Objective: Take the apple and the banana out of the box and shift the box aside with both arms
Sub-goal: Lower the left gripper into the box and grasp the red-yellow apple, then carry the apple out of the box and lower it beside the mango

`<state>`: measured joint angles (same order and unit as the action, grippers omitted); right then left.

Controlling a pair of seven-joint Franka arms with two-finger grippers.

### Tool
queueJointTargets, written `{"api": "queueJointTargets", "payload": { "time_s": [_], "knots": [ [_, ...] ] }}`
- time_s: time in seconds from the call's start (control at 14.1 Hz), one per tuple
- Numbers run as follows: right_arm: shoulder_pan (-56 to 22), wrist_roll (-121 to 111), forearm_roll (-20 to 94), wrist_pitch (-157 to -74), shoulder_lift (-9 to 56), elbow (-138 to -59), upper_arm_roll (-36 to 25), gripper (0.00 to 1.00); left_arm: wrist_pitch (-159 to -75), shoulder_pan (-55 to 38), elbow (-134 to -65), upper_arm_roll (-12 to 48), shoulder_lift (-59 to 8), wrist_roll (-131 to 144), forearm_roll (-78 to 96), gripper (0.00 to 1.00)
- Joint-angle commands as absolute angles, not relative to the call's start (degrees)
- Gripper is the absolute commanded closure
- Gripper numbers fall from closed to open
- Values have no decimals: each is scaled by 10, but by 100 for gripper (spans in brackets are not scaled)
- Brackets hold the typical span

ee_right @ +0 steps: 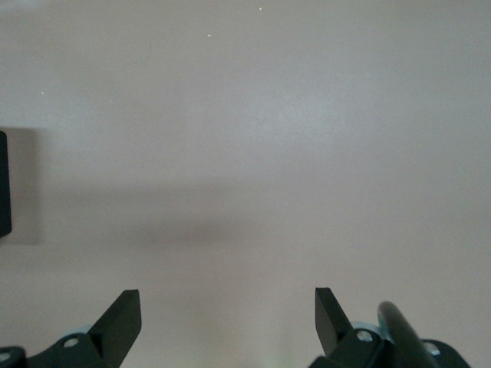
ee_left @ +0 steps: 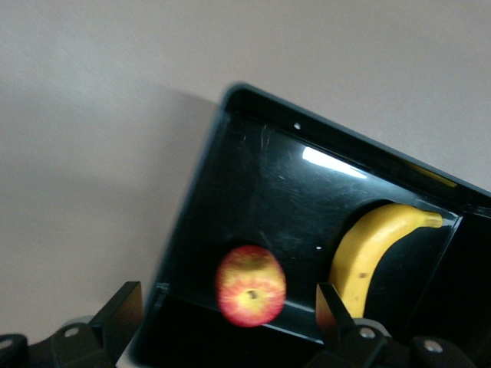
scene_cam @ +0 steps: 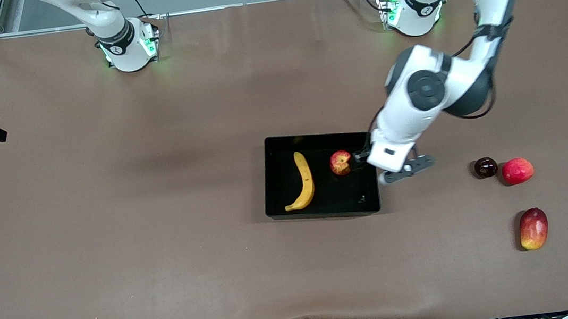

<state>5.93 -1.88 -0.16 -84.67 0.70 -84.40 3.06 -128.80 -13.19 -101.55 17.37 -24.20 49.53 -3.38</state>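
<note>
Banana [scene_cam: 304, 181] and streaked apple [scene_cam: 340, 162] are seen lying apart inside the black box [scene_cam: 322, 210] at mid-bench [scene_cam: 110, 227]. Left tool [ee_left: 230, 322] is held fully open and empty over the box's edge toward the left arm's end, just beside the apple. Right tool [ee_right: 228, 322] is kept waiting, equally spread and empty, over bare bench.

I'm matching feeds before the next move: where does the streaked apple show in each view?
Front view: the streaked apple lies in the black tray, beside the banana, at the left gripper.
Left wrist view: apple low in the picture, between the open fingers, inside the tray.
Right wrist view: not in it.
Shared landmark: the banana.
</note>
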Motion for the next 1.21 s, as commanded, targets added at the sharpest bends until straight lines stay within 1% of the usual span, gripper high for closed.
{"api": "queueJointTargets", "payload": {
  "time_s": [0.0, 0.21, 0.5, 0.71, 0.78, 0.85, 0.92, 1.0, 1.14],
  "knots": [
    [67, -22, 9, -844, 14, -831, 35, 0, -1306, -160, -999, 172, -288, 555, -81, 0],
    [68, -22, 9, -844, 14, -831, 35, 0, -1307, -180, -1012, 172, -319, 605, -129, 0],
    [68, -22, 10, -844, 14, -831, 35, 0, -1310, -189, -1013, 171, -348, 628, -133, 0],
    [69, -22, 10, -844, 14, -831, 35, 0, -1335, -190, -1012, 170, -361, 649, -134, 0],
    [69, -22, 10, -844, 14, -831, 35, 0, -1336, -188, -1012, 170, -364, 651, -134, 19],
    [69, -22, 9, -844, 14, -831, 35, 0, -1334, -185, -1012, 170, -361, 652, -135, 63],
    [69, -22, 10, -844, 14, -831, 35, 0, -1331, -180, -1010, 172, -356, 653, -136, 95],
    [69, -22, 10, -844, 14, -831, 35, 0, -1331, -182, -1008, 172, -348, 656, -136, 100],
    [69, -22, 10, -844, 14, -831, 35, 0, -1311, -176, -1003, 172, -318, 651, -135, 100]
  ]
}}
